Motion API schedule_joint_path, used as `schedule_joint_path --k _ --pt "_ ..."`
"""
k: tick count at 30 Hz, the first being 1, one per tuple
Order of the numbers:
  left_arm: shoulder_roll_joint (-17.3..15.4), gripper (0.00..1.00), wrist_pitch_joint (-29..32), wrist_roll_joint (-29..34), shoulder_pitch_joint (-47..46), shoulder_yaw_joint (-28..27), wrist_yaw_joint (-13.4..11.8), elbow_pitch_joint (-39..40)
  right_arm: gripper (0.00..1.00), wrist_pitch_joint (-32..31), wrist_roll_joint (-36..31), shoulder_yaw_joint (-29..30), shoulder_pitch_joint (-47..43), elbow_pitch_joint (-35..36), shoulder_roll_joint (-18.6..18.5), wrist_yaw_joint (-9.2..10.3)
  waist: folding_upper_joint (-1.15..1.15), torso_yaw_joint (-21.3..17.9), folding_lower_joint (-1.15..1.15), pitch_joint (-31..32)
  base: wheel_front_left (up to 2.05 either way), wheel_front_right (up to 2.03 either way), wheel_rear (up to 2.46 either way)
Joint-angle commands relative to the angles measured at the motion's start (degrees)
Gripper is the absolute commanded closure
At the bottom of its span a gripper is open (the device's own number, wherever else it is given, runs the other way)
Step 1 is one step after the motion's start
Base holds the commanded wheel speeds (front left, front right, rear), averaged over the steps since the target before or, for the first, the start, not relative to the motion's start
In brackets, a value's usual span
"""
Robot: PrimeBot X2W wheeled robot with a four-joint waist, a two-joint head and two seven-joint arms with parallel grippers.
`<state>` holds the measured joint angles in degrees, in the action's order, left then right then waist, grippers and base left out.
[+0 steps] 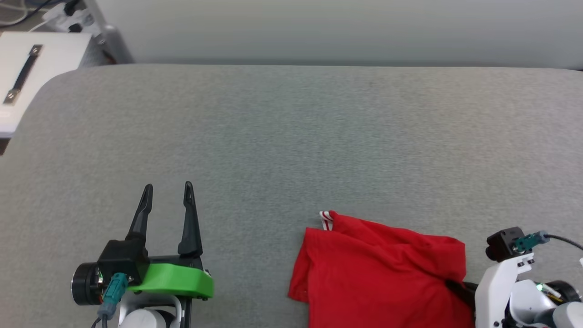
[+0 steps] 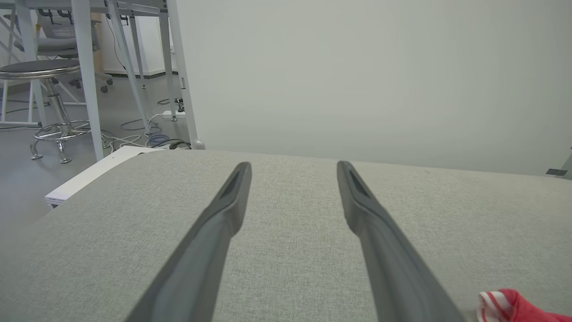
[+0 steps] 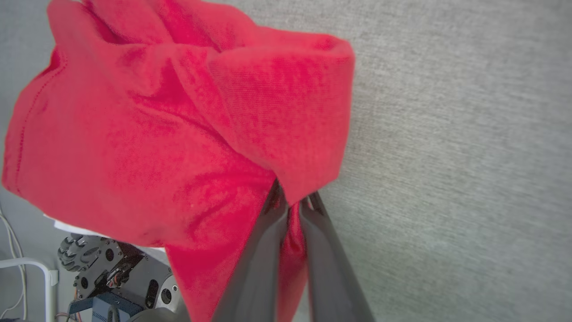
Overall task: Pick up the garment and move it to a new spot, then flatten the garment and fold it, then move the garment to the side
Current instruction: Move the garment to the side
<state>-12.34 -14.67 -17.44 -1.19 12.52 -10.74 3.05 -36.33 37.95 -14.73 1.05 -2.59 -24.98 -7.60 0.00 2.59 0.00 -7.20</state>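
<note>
The left tool (image 1: 168, 186) has two long, thin black fingers tapering to points, set in a black housing (image 1: 123, 255) on a bright green plate (image 1: 175, 280). A teal plug (image 1: 115, 286) sits beside a round black cap (image 1: 84, 283). The right tool (image 3: 292, 201) has matching dark grey fingers. Its white wrist (image 1: 498, 284) carries a black camera block (image 1: 503, 243), a second teal plug (image 1: 528, 241) and a black cable (image 1: 565, 240). The grey metal base (image 3: 134, 279) shows screws and a roller wheel (image 3: 71, 250).

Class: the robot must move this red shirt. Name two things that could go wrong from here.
1. The right end effector pinches only a small fold of the red shirt, so the cloth might slip out when lifted.
2. The left end effector is open and apart, so the shirt may lift bunched.
</note>
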Motion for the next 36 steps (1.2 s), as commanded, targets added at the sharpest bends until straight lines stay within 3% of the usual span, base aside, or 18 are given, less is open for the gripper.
schedule_joint_path --k 1,10,18,26,36 --pt "0.06 0.0 -0.33 0.4 0.5 -0.1 0.12 0.6 1.0 -0.71 -0.59 0.3 1.55 0.42 -1.06 0.11 0.0 -4.43 0.0 1.5 0.0 0.0 0.0" --pt "-0.11 0.0 -0.05 0.87 -0.48 0.82 0.21 2.49 1.0 -2.73 -0.76 1.0 9.26 -0.81 -3.96 0.11 0.0 -12.94 0.0 -1.15 0.0 0.0 0.0" --pt "-0.79 0.0 0.77 2.75 -5.15 2.1 0.52 5.6 1.0 -1.78 -0.24 4.26 18.52 -6.74 -7.44 0.11 0.0 -17.22 0.0 -8.35 0.0 0.0 0.0" --pt "-2.16 0.0 3.08 5.84 -11.48 3.81 1.17 9.07 1.0 1.99 0.05 9.45 28.38 -16.18 -11.26 0.11 0.0 -19.74 0.0 -16.74 0.0 0.0 0.0" --pt "-4.28 0.0 7.08 10.34 -21.07 5.76 2.66 14.56 1.0 8.85 -0.91 14.39 38.76 -28.38 -17.68 0.11 0.0 -19.25 0.0 -27.9 0.0 0.0 0.0"
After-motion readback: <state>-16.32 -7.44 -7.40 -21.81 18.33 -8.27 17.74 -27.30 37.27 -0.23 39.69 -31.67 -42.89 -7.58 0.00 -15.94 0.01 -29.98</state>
